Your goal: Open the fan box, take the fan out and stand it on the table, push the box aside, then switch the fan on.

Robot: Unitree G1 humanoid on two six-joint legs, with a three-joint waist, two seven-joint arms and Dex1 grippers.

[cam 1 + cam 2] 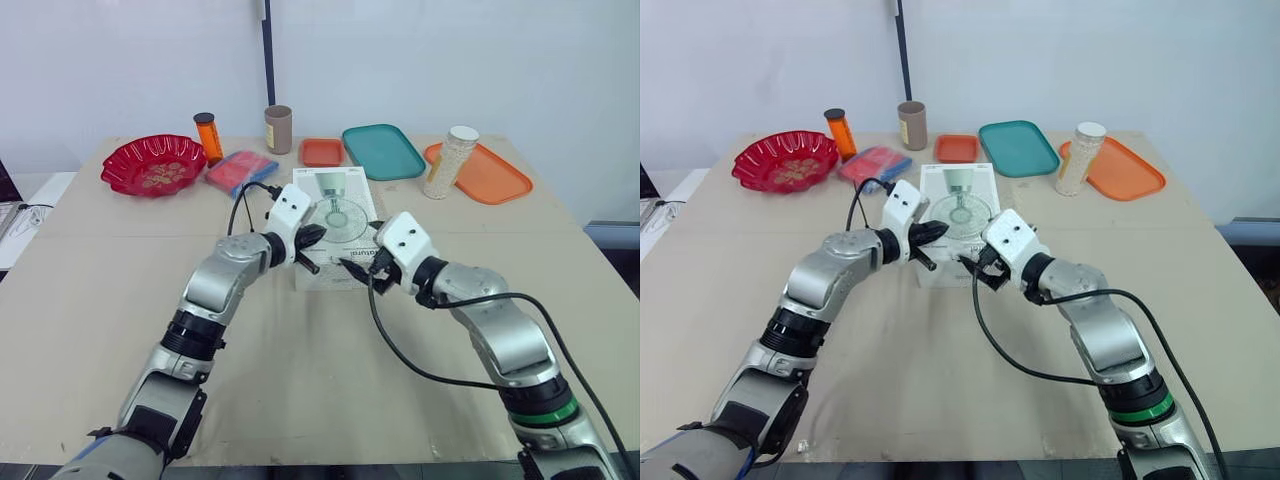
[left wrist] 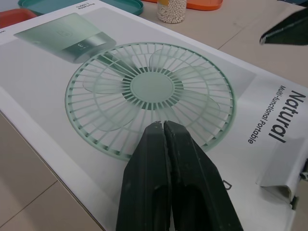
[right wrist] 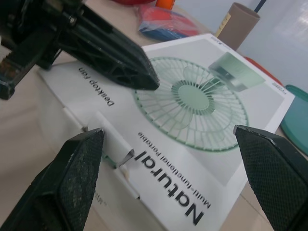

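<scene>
In the middle of the tabletop (image 1: 300, 380) the fan box (image 1: 340, 195) lies flat with its printed fan picture facing up, its long side running away from the robot. The box looks closed, and a small tab stands out from the edge at its near end.

Along the far edge, well apart from the box, a large orange tray (image 1: 490, 175) sits on the right with a teal tray (image 1: 383, 150) beside it. A red bowl (image 1: 153, 165) with a gold flower pattern is on the far left. A blue and red packet (image 1: 240, 170) lies between the bowl and the box, and a small orange tray (image 1: 321, 152) sits just beyond the box's far end. A jar of white beads (image 1: 450, 162) stands upright at the near edge of the large orange tray. A brown cup (image 1: 278, 128) and an orange bottle (image 1: 208, 138) stand upright near the back.

The left gripper (image 2: 162, 126) comes in from the box's left side. Its fingers are clenched together, with their tip over the rim of the printed fan; I cannot tell whether they touch the cardboard. The right gripper (image 3: 167, 131) is at the box's near right corner, its fingers spread wide and holding nothing, one to each side of the printed lettering.
</scene>
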